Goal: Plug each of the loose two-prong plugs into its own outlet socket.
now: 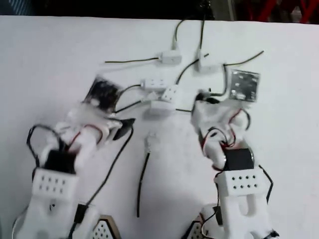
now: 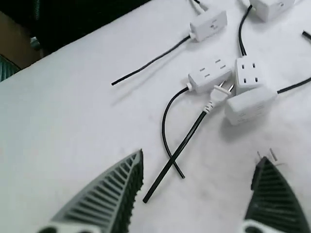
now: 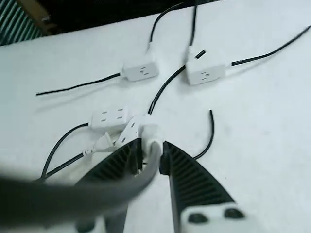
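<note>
The left pincer (image 2: 199,160) is spread wide with nothing in it. It hangs low over the white surface (image 1: 60,59) at left-centre in the high view, tips aimed at the socket pile. A loose two-prong plug (image 2: 270,156) lies just beside one of its fingers (image 2: 272,194), and in the high view that plug's black cord (image 1: 142,184) trails toward the bottom edge. The right pincer (image 3: 150,144) is squeezed down to a thin gap around a white plug (image 3: 148,130). It sits right of centre in the high view, a clear gap to the right of the same pile. The pile is tight: a strip socket (image 2: 209,75), a cube socket (image 2: 249,73) touching its end, and a third socket block (image 2: 250,104) just beside both. A second loose plug (image 2: 218,93) is wedged in the crook between them, bare prongs lying against the strip and not pushed in. Two more sockets sit apart toward the top of the high view, one at top centre (image 1: 170,57) and one just right of it (image 1: 208,64). Their cords run out left and right on the surface. For room to move, the widest plain stretch is the upper left. The lower middle between the two arms is crossed only by cords, and there's a narrower band between the right arm and the right edge.
</note>
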